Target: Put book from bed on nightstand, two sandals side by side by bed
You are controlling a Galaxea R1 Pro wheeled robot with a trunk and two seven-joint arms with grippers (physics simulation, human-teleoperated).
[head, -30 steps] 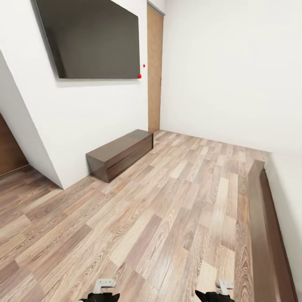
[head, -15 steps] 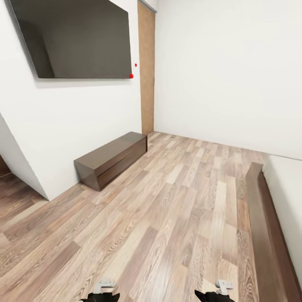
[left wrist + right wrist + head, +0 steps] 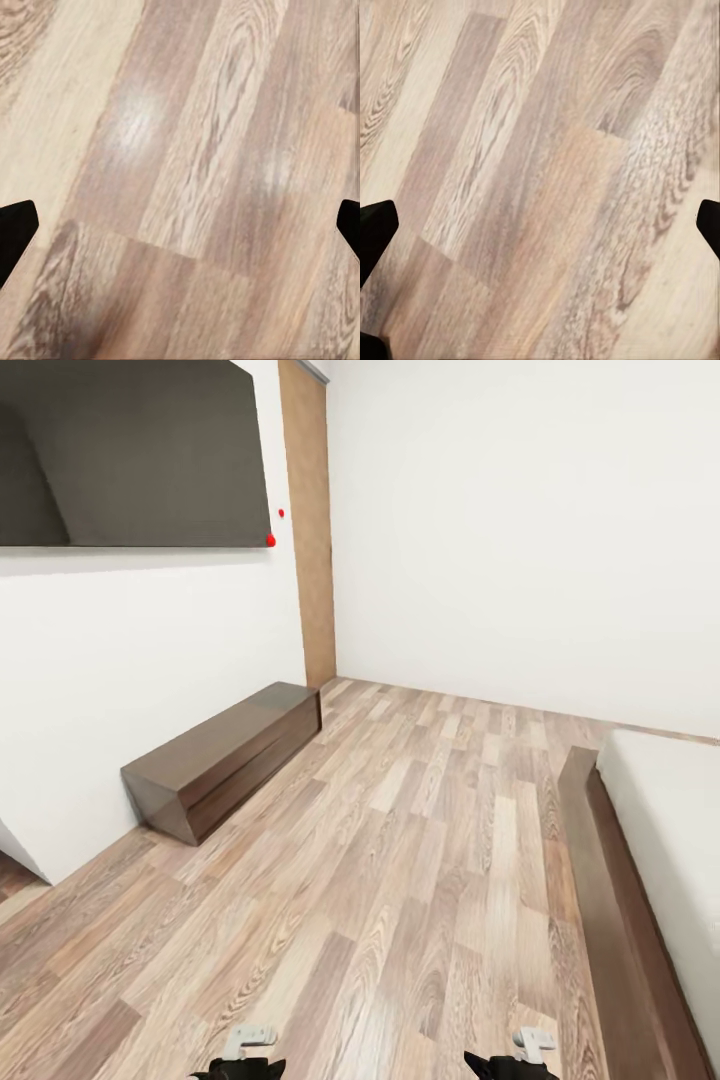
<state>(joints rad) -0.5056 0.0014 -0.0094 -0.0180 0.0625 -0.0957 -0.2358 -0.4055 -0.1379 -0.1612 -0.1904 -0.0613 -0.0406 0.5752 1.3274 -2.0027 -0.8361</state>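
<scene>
Travel is the step in hand, by my judgement: the robot stands inside the bedroom on the wood-plank floor [image 3: 400, 880], with no book, sandal or nightstand in sight. The bed [image 3: 660, 830] lies along the right side of the head view, its dark frame edging a pale mattress. Against the left wall sits a long low cabinet [image 3: 215, 760] beneath a dark wall screen [image 3: 130, 450], with a wooden door [image 3: 310, 520] in the corner. The left claw [image 3: 180, 225] and right claw [image 3: 540, 225] both hang over bare planks, tips spread wide and empty. Next, the base should turn toward the bed so the mattress top and the floor beside it come into sight.
</scene>
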